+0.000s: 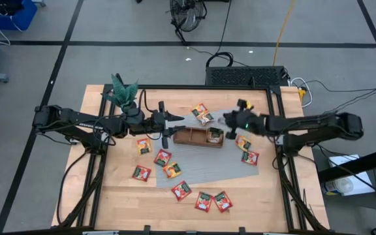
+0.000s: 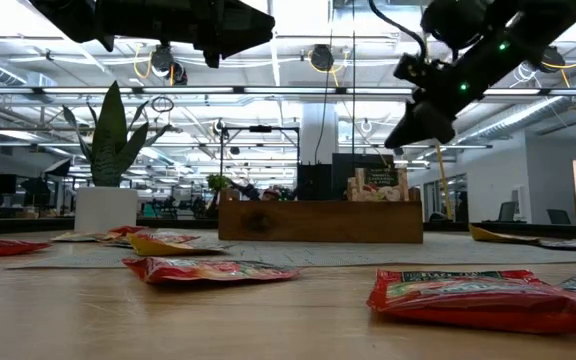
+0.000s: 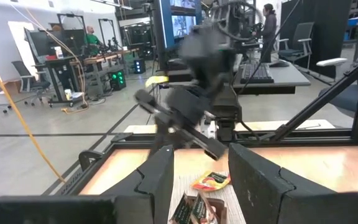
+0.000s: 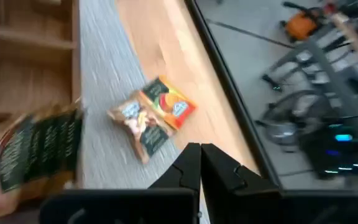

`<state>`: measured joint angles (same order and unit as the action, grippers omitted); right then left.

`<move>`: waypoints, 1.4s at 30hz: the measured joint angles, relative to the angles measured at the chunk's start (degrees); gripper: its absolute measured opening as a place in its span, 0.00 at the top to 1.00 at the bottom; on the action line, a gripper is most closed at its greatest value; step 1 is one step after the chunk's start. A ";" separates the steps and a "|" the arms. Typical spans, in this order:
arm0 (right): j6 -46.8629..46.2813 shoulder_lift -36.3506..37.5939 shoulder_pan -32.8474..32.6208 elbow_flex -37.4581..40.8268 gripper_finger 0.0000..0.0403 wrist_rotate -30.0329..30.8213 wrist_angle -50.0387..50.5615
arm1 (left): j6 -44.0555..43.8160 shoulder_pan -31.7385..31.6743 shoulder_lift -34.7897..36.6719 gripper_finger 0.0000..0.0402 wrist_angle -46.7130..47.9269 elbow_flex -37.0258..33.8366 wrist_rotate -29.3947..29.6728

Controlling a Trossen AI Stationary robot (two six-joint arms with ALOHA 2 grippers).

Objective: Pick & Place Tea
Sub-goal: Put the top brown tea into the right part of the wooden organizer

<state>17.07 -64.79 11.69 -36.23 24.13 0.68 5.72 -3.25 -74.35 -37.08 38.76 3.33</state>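
The wooden tray (image 1: 191, 137) sits at table centre on a grey mat (image 1: 240, 171): a long brown box split into compartments by thin walls. Its 3 o'clock end compartment holds a few sachets (image 1: 215, 134) standing on edge; in the low view they poke above the rim. The other compartments show bare wood.

The rest of the tea lies loose, flat and square with glossy crinkled wrappers, mostly red with green-white marks. Two (image 1: 202, 114) lie at 12 o'clock of the tray, two (image 1: 246, 149) at 4 o'clock, and a scatter (image 1: 162, 157) runs from 8 to 6 o'clock across mat and pale wood table (image 1: 116, 196). A potted plant (image 1: 124, 92) with stiff pointed leaves stands at 10 o'clock.

The left gripper (image 1: 166, 124) hovers at the tray's 9 o'clock end, fingers parted with nothing between them. The right gripper (image 1: 226, 119) hangs above the tray's 2 o'clock corner, fingers pressed together and empty.
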 joint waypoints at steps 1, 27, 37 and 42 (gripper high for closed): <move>-0.54 0.15 3.14 0.02 1.00 -4.62 -0.11 | 0.00 0.00 0.00 0.61 0.00 -0.02 0.00; -8.14 -29.74 23.84 -4.51 1.00 -50.80 -22.88 | 0.00 0.00 0.00 0.61 0.00 0.00 0.00; -5.35 -39.16 23.40 -13.17 1.00 -52.91 -12.38 | 0.00 0.00 0.00 0.61 0.00 0.00 0.00; -5.63 -39.71 23.49 -14.23 1.00 -49.39 -8.84 | 0.00 0.00 0.00 0.61 0.02 0.00 0.00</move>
<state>11.44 -104.50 35.18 -50.46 -25.26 -8.16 5.72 -3.25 -74.35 -37.06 38.76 3.33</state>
